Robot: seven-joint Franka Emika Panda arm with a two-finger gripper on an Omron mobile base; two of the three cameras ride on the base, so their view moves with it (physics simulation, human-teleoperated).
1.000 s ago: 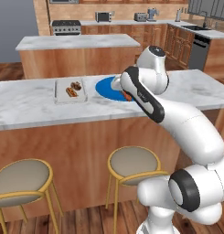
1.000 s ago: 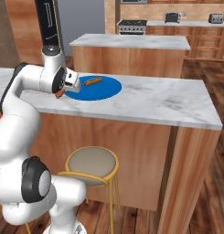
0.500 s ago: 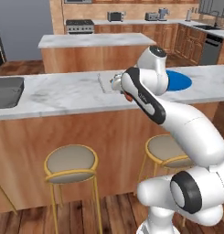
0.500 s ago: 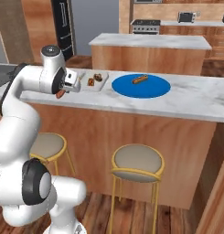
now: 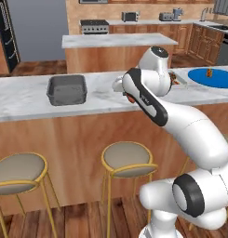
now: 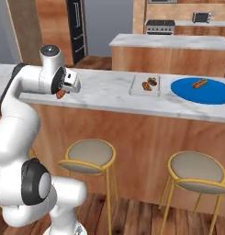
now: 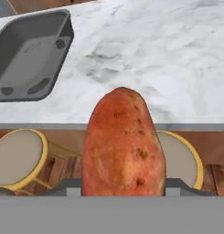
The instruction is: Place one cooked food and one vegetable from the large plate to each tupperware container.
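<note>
So I'm gripping the sweet potato [image 7: 124, 144] in my gripper [image 7: 124, 189], and the dark grey tupperware [image 7: 29, 55] is sitting up-left across the worktop [image 7: 168, 59].

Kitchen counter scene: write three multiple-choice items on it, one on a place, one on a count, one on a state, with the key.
1. Where is the dark tray?
A. on the counter, left of the arm
B. on a stool
C. on the blue plate

2. How many hot dogs lie on the blue plate?
A. none
B. one
C. three

3. What is the gripper doing?
A. open over the plate
B. shut on nothing
C. shut on the red-orange vegetable

Key: 1 A, the tray sits on the marble top; 2 B, a single hot dog lies on the plate; 3 C, in the hand view the vegetable sits between the finger tips.
</note>
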